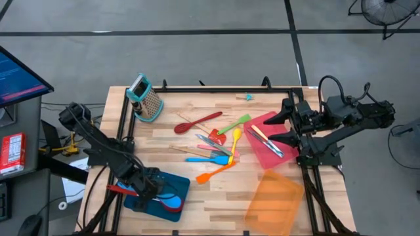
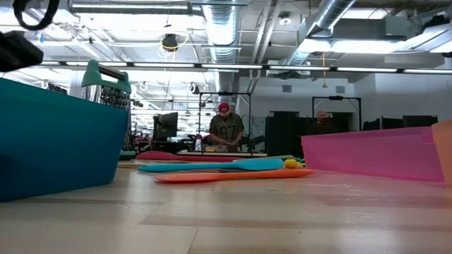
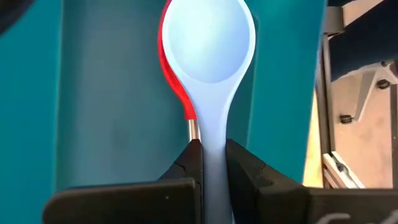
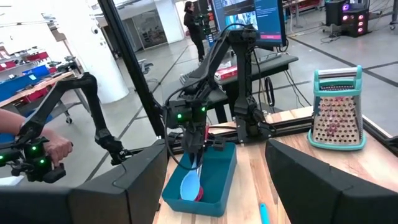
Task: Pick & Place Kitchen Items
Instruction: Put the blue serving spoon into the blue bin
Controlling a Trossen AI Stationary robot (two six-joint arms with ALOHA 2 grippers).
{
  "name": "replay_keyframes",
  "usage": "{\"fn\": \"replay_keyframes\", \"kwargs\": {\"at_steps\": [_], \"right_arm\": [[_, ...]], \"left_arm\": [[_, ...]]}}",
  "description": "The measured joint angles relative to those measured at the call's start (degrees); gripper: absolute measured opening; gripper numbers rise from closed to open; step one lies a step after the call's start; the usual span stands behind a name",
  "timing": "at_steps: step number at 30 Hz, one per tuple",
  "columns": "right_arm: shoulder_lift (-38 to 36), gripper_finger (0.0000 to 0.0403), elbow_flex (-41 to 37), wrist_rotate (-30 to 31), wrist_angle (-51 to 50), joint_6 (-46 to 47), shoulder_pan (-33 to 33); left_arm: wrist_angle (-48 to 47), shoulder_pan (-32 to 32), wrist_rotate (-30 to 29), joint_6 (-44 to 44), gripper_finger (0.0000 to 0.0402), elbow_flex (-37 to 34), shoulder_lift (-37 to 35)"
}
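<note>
My left gripper [image 1: 152,190] is over the blue tray [image 1: 176,182] at the table's near left, shut on a light blue spoon [image 3: 208,43]. A red spoon with a metal neck [image 3: 176,93] lies in the tray under the blue spoon's bowl. More kitchen items lie loose at mid-table: a red spoon [image 1: 197,122], a green spatula [image 1: 236,123], a yellow one [image 1: 235,140], a blue one [image 1: 202,159] and an orange one [image 1: 215,172]. My right gripper [image 1: 274,128] hangs open above the table's right side, holding nothing. My left gripper pinches the light blue spoon's handle [image 3: 213,163] between its two fingers, just behind the neck. The fingers point steeply down and grip across the handle. The spoon's bowl [image 4: 189,185] is down inside the blue tray, over the red spoon.
A metal box grater with a teal handle [image 1: 146,98] stands at the far left. A pink tray [image 1: 283,160] holding several utensils lies under my right gripper, and an orange tray [image 1: 274,203] lies near the right front edge. People are in the room beyond the table.
</note>
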Motion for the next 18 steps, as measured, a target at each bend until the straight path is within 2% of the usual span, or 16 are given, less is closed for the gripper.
{"fn": "replay_keyframes", "kwargs": {"at_steps": [6, 12, 18], "right_arm": [[0.00, 0.0265, 0.00, 0.00, 0.00, 0.00, -0.02], [0.00, 0.0265, 0.00, 0.00, 0.00, 0.00, -0.02], [0.00, 0.0265, 0.00, -0.01, 0.02, 0.00, -0.02]], "left_arm": [[0.30, -0.44, -0.02, 0.04, 0.0021, 0.00, 2.92], [0.56, -0.44, -0.02, 0.04, 0.0023, 0.00, 2.82], [0.84, -0.41, 0.57, 0.06, 0.0042, 0.00, 2.74]]}}
